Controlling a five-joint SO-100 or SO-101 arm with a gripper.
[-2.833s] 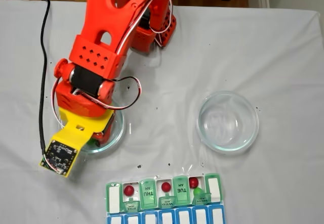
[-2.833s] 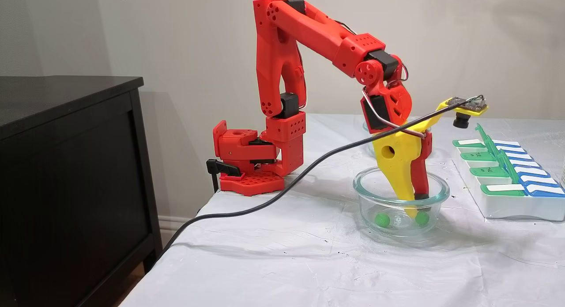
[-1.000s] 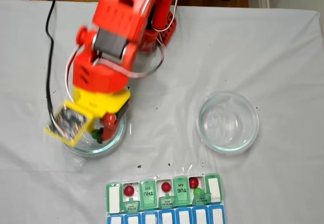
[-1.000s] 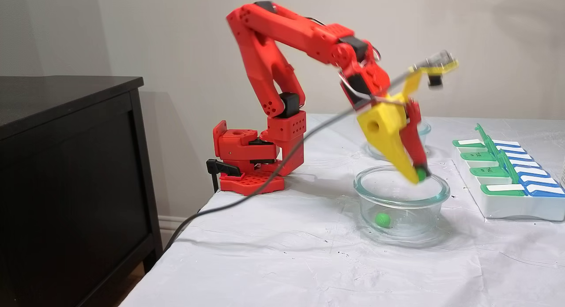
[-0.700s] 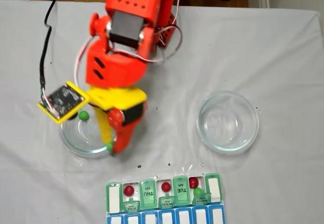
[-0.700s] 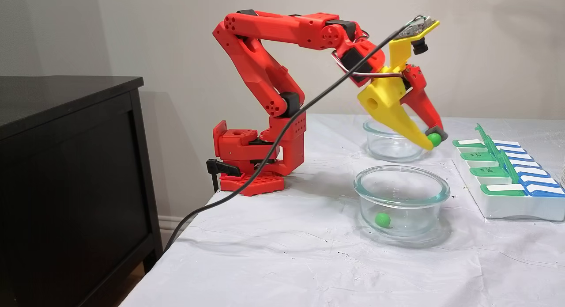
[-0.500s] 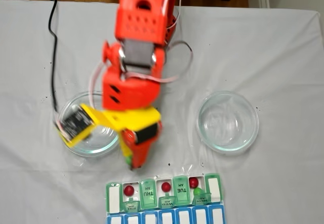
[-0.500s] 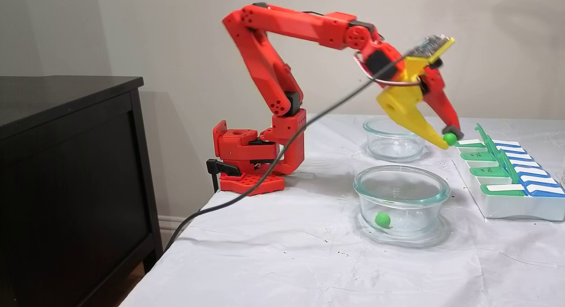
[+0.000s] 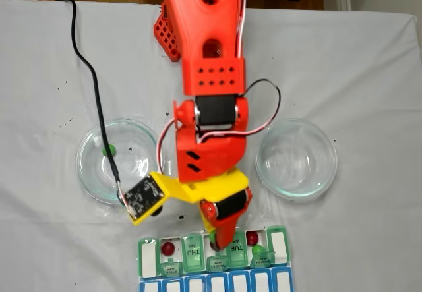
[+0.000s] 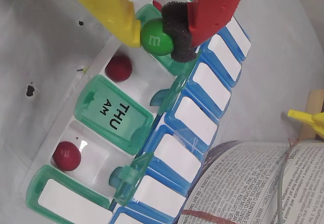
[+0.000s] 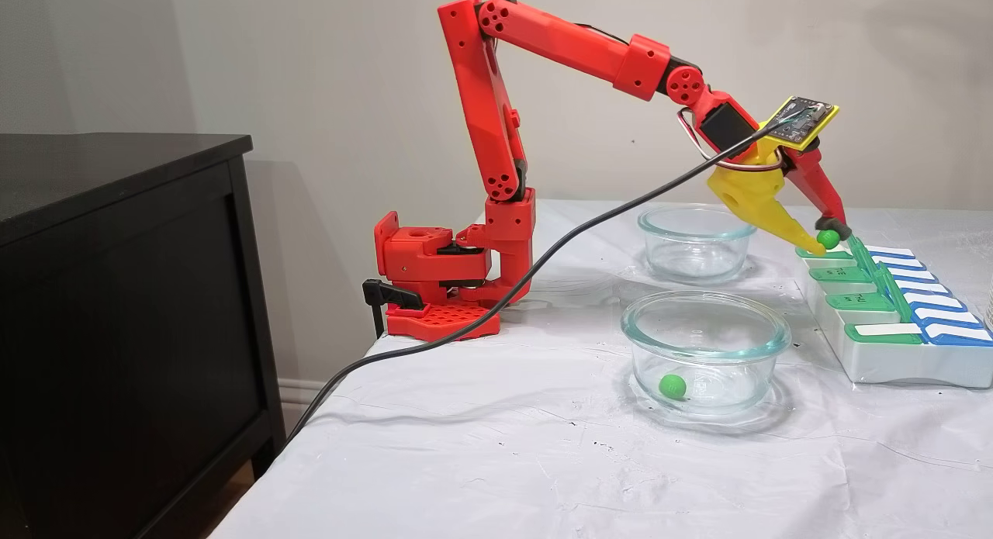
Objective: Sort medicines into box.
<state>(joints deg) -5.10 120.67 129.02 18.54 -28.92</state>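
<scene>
The arm is carrying one green ball (image 10: 157,37) to the pill box (image 10: 174,148), and the placing step is at hand. In the wrist view the fingers (image 10: 158,38) are clenched on the ball, the yellow finger at its 9 o'clock side and the red finger's black pad at its 3 o'clock side. The ball hangs by the open compartment in the middle of the green row, next to the THU lid; a red ball seems to lie in the open compartment near the 12 o'clock end of the box in that view, partly hidden behind the fingers.

From above, the fingers (image 9: 217,244) sit over the green row of the box (image 9: 280,260), at about 6 o'clock from the arm's base. From the side, the green ball (image 11: 828,239) is just above the box (image 11: 892,364), not yet inside it.

The next move likely calls for a small drop over the open compartment, then spreading the fingers so the ball falls in without bouncing out.

Two more red balls (image 10: 118,68) lie in open compartments on either side of the closed THU AM lid (image 10: 113,114). One green ball (image 11: 672,385) remains in the near glass bowl (image 11: 704,326); the far glass bowl (image 11: 695,222) looks empty. Upright open lids stand close to the fingers and could be nudged. A black cable (image 11: 543,264) trails across the desk (image 11: 504,461). Printed paper (image 10: 253,183) lies at 5 o'clock in the wrist view.
</scene>
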